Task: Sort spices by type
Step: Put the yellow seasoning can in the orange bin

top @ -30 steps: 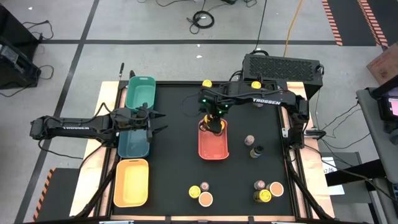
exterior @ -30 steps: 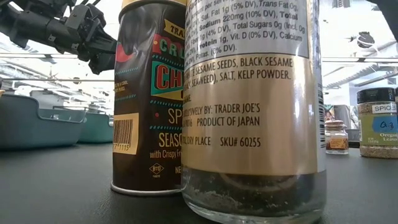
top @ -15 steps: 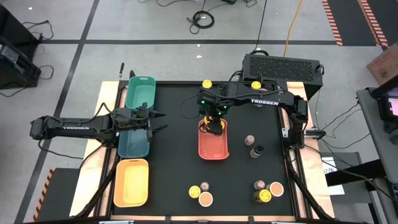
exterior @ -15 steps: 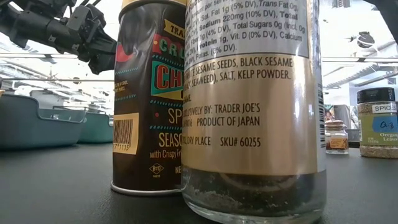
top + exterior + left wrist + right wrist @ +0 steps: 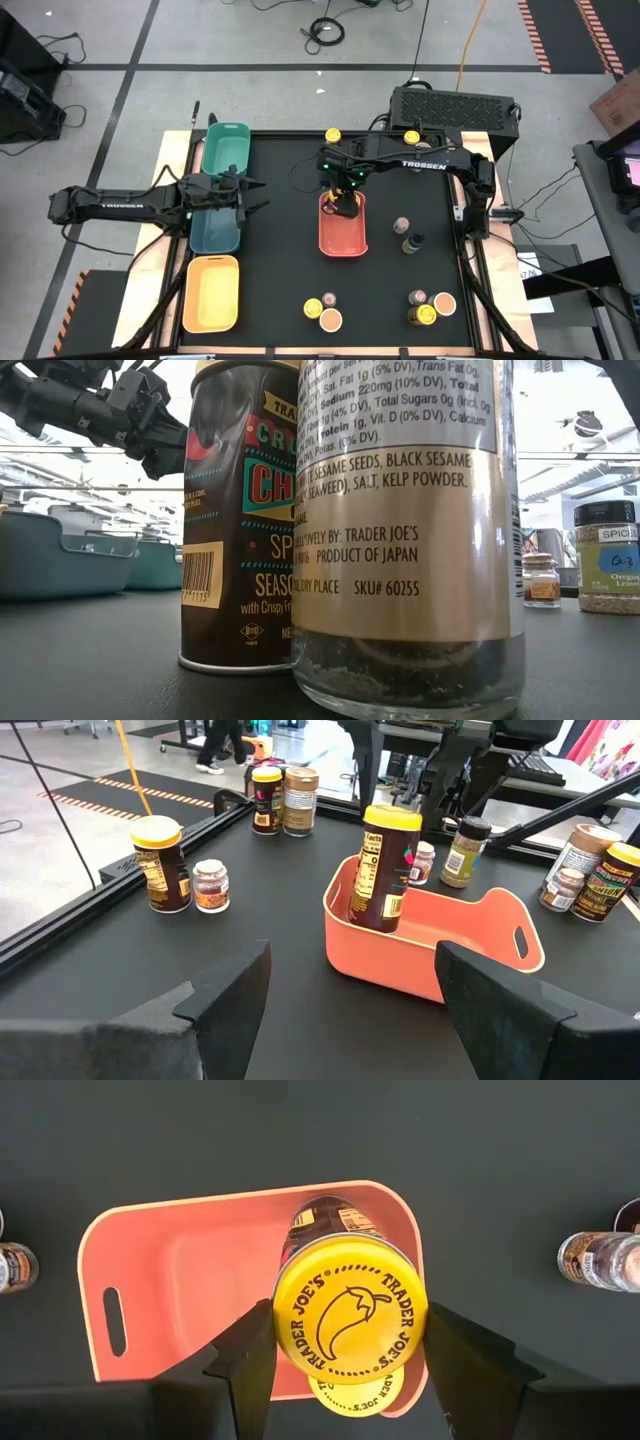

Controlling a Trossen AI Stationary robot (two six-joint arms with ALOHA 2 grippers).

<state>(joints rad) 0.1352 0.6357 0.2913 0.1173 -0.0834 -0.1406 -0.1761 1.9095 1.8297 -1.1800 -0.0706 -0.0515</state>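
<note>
— Jar with the yellow lid, where is it held?
— Clamped by the right gripper above the coral tray, mid-table; left gripper is spread wide, left.

Yellow-lidded brown jar over coral tray.

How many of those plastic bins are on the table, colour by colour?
green tray: 1
teal tray: 1
yellow tray: 1
coral tray: 1
Total: 4
</note>
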